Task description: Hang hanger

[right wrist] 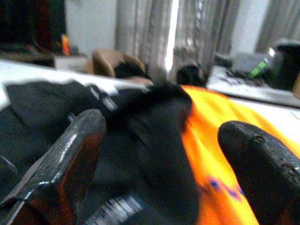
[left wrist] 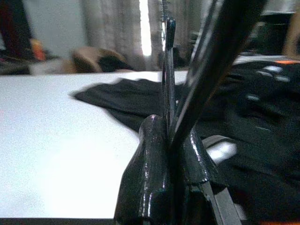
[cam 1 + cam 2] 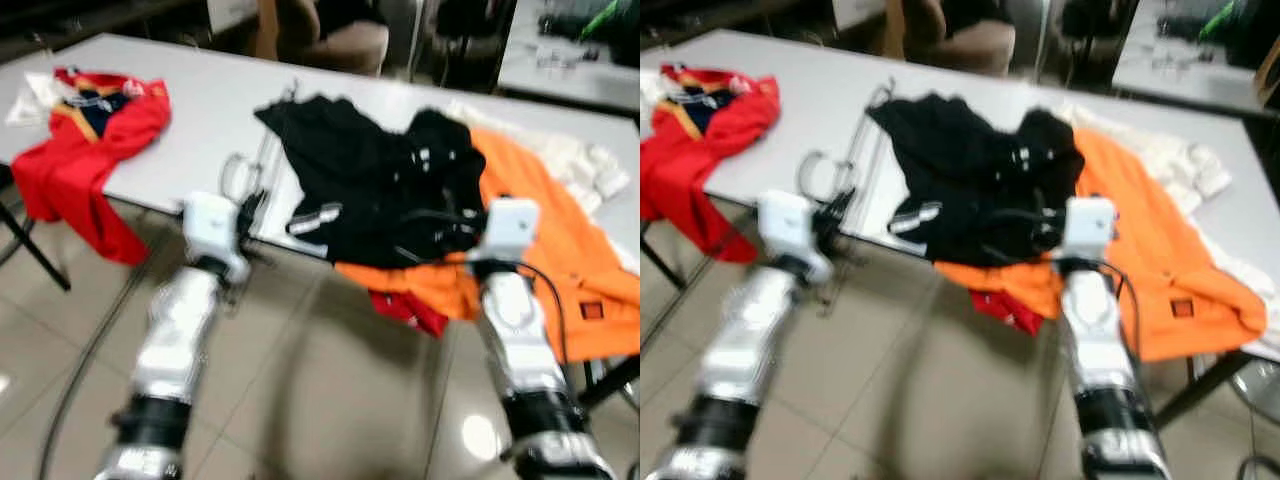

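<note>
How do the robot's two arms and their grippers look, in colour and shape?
Both arms are shiny silver tubes with black joint rings low down and a white box-shaped wrist. The left gripper has long, glossy black fingers. The right gripper has rounded, glossy black fingertips. A thin black cable loops beside the right arm; the left arm is blurred.

Silver arms (image 3: 178, 340), white wrist blocks (image 3: 508, 222), glossy black fingers (image 1: 70, 154).
</note>
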Robot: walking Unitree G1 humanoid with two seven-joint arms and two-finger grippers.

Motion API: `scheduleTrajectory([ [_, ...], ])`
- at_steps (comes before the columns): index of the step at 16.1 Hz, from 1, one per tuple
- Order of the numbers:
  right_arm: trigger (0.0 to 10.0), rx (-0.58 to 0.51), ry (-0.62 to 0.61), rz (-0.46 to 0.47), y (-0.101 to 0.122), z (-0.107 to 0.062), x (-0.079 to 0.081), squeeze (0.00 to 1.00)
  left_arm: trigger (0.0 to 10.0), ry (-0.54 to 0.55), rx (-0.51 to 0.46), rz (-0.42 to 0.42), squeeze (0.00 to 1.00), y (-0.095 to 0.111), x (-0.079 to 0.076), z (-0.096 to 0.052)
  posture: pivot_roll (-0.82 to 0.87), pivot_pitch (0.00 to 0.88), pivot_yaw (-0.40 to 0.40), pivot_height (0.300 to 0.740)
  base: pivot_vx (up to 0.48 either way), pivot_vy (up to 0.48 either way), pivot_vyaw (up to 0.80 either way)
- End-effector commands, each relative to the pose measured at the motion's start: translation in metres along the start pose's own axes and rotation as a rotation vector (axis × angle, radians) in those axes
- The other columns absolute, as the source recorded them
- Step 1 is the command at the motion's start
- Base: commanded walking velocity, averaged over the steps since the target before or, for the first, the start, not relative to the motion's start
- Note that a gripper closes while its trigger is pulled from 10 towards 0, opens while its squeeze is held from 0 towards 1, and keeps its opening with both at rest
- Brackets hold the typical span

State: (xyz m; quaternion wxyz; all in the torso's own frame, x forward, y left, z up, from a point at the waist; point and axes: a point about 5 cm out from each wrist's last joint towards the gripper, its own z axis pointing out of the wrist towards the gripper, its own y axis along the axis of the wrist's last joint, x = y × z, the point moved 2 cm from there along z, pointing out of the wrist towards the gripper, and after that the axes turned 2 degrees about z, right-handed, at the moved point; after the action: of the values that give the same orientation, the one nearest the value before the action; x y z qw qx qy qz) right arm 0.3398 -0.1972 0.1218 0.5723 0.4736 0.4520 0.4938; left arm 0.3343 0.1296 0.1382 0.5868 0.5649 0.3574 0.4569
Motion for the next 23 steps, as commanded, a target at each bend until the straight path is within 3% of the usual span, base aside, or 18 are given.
scheduleTrajectory([
  [1,10.0,0.007,-0.002,0.006,-0.001,-0.001,0.002,0.09,10.0,0.011,0.013,-0.008,0.00,-0.001,0.006,0.000,-0.08,0.000,0.012,0.740,0.000,0.000,0.00],
  [4,10.0,0.020,-0.004,0.002,-0.005,-0.003,0.002,0.09,10.0,-0.002,0.008,-0.018,0.00,0.000,0.005,0.002,-0.08,0.000,0.019,0.740,0.000,-0.119,0.00],
  [15,10.0,0.086,0.000,-0.007,-0.020,-0.013,0.001,0.09,10.0,-0.017,-0.003,-0.037,0.00,-0.003,0.002,0.000,-0.09,0.000,0.012,0.740,0.291,-0.378,0.00],
  [18,10.0,0.090,0.019,-0.004,-0.021,-0.011,0.006,0.09,10.0,0.001,-0.002,-0.045,0.00,-0.004,0.005,0.000,-0.08,0.000,0.004,0.740,0.094,0.000,0.00],
  [23,10.0,0.092,0.044,0.001,-0.021,-0.009,0.012,0.09,10.0,-0.009,-0.008,-0.043,0.00,-0.004,0.005,-0.003,-0.07,0.000,-0.003,0.740,0.000,0.471,0.00],
])
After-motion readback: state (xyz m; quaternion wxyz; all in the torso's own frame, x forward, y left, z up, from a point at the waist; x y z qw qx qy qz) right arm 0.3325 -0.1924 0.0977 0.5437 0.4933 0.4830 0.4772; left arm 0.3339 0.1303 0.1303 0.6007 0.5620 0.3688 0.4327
